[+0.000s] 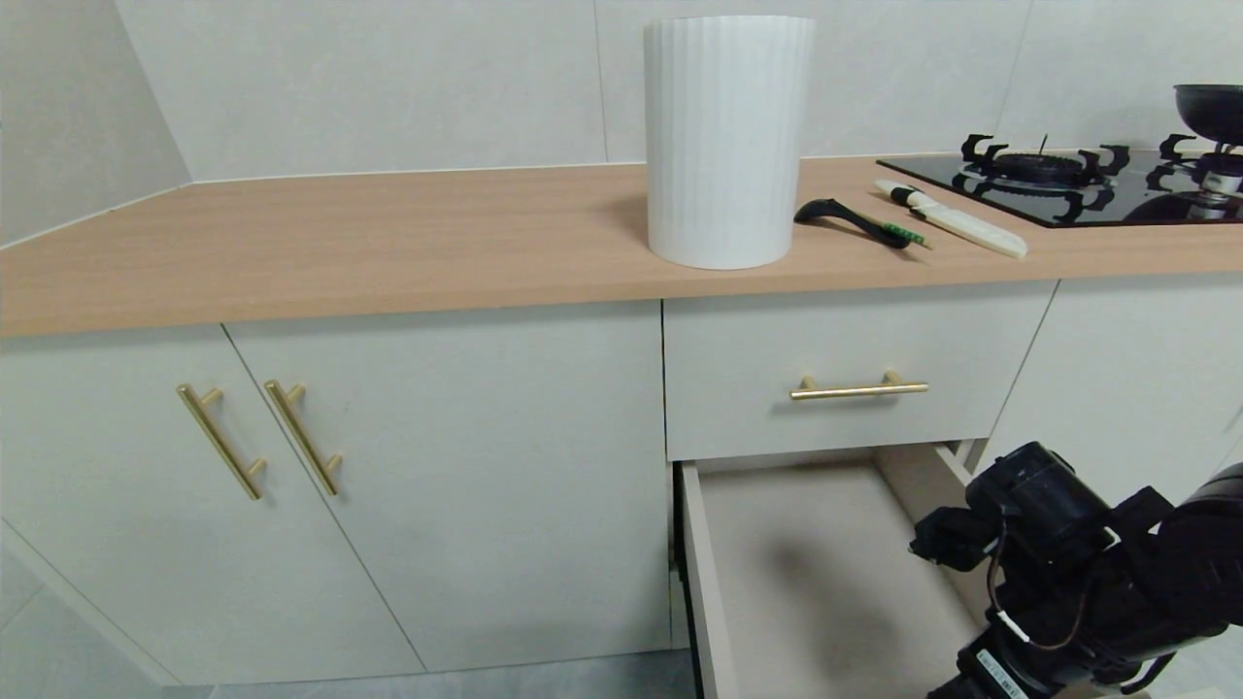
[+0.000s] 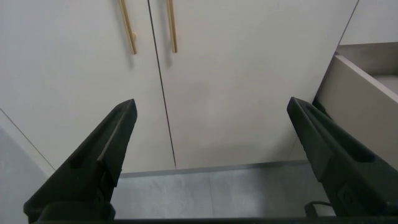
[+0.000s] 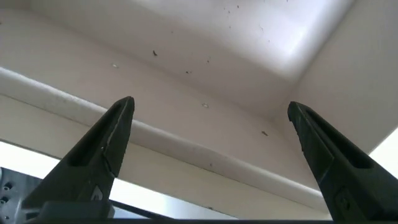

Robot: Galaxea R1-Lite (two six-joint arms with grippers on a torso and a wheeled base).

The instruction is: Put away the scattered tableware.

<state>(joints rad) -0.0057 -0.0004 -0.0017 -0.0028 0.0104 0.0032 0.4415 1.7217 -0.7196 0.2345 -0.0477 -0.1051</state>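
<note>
Nearest us, our right gripper hung low over the open drawer. Its fingers were spread wide, holding nothing and touching nothing, and its camera looked into the drawer's bare inner corner. We judged that the drawer stood open to take the tableware, with this arm the likelier one to do the carrying.

Our left gripper sat low in front of the cabinet doors, near the drawer's side wall. Its fingers were just as far apart and just as empty. We took it to be parked out of the way.

Above the open drawer, a second drawer was shut behind its gold handle.

Farther back on the counter lay the tableware, a black spoon and a pale knife. They lay just beside each other; we could not tell whether they touched. Both were between the white canister and the hob, well apart from either gripper. Nothing had gone into the drawer yet, so we judged the task barely begun. The spoon lay close to the canister, which might crowd a reach for it.
</note>
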